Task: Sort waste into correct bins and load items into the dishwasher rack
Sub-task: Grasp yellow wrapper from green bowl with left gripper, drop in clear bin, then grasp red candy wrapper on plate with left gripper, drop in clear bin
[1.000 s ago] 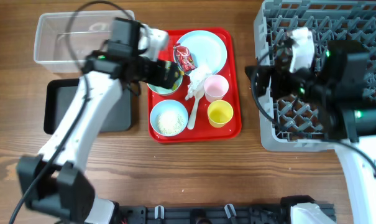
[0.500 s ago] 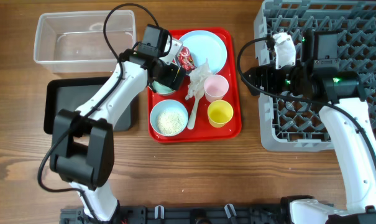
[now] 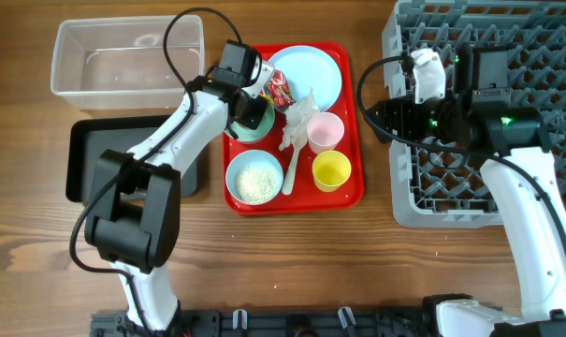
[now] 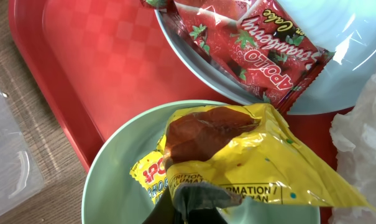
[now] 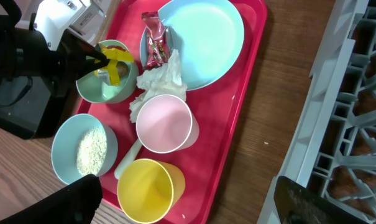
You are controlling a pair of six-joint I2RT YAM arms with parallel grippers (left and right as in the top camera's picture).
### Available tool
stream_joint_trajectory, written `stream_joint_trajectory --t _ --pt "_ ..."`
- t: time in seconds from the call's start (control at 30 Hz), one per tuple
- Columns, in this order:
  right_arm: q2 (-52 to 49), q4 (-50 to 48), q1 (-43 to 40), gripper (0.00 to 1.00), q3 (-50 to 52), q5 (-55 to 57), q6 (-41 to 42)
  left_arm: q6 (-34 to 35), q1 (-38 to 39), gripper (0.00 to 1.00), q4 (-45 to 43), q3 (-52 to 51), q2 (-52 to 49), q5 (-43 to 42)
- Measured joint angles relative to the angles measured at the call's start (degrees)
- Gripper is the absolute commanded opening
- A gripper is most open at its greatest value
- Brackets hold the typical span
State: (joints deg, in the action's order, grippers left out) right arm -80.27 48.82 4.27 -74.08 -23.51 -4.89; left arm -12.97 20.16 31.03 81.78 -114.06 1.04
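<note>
My left gripper (image 3: 253,112) is shut on a yellow snack wrapper (image 4: 256,155) that lies in a pale blue bowl (image 4: 119,180) at the red tray's back left. A red wrapper (image 3: 280,89) rests on the pale blue plate (image 3: 312,75). Crumpled white tissue (image 3: 299,116) sits beside the pink cup (image 3: 326,131). In front are the yellow cup (image 3: 332,170), a white spoon (image 3: 290,174) and a second bowl (image 3: 254,178) holding rice-like grains. My right gripper (image 5: 194,205) hangs open above the grey rack's left edge, holding nothing.
The clear tub (image 3: 123,56) stands at the back left, with the black tray (image 3: 91,159) in front of it. The grey dishwasher rack (image 3: 507,56) fills the right side. The red serving tray (image 3: 353,187) lies in the middle.
My left gripper has closed on the yellow wrapper in the bowl. The right arm came down a little over the rack's left edge and has since held still.
</note>
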Motion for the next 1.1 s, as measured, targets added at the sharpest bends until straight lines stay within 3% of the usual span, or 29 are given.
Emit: stream_joint_trajectory --t 0.13,0.27,0.43,0.47,0.53,0.57,0.8,1.1 --pt "0.00 -0.33 0.00 0.91 0.00 0.00 0.00 4.57 0.00 0.04 1.29 0.00 2.82 0.00" --pt "0.00 -0.98 0.00 0.91 0.00 0.00 0.00 9.49 -1.97 0.04 -0.79 0.94 14.91 0.24" --pt "0.00 -1.05 0.00 0.92 0.00 0.00 0.02 10.86 -14.82 0.05 -5.57 2.40 18.56 2.34" --pt "0.00 -1.11 0.00 0.92 0.00 0.02 0.00 10.97 -16.79 0.20 -6.82 2.40 17.57 2.54" --pt "0.00 -1.07 0.00 0.92 0.00 0.02 0.02 10.97 -20.11 0.94 -9.35 2.40 14.49 2.62" --pt "0.00 -1.07 0.00 0.92 0.00 0.02 0.00 11.30 -21.46 1.00 -9.51 2.40 12.37 2.54" --pt "0.00 -1.25 0.00 0.91 0.00 0.00 0.00 11.80 -19.04 1.00 -12.28 2.34 9.90 2.05" --pt "0.00 -1.11 0.00 0.91 0.00 0.02 0.02 11.13 -3.02 0.98 -18.78 2.36 6.38 -7.23"
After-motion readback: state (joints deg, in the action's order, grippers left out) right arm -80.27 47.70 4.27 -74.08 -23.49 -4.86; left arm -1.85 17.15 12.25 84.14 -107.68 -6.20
